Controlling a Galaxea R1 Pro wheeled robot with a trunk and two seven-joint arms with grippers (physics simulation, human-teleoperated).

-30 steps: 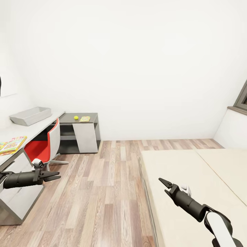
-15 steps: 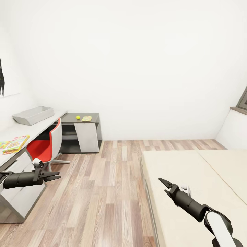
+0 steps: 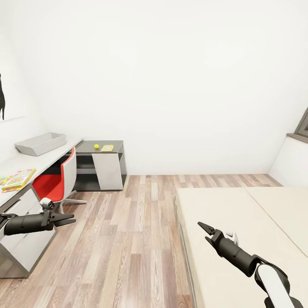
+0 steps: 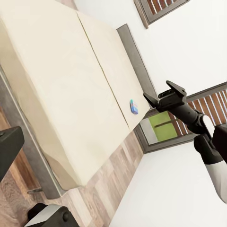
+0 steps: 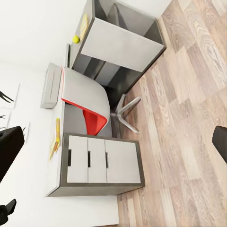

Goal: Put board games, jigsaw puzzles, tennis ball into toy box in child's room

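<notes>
Toys (image 3: 17,179) lie on the table (image 3: 30,160) beside my left gripper (image 3: 68,221); both grippers (image 3: 204,228) parted, empty.

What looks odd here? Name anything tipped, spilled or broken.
Nothing stands out. The grey bin sits upright on the desk, the printed box lies flat nearer the robot, and the ball and a small flat box rest on the lower dark section. The chair is tucked in; the bed looks smooth.

The floor (image 3: 128,239) is shiny wood planks. The bed (image 3: 239,222) looks like soft matt cloth. The tabletop (image 3: 30,164) is smooth.
</notes>
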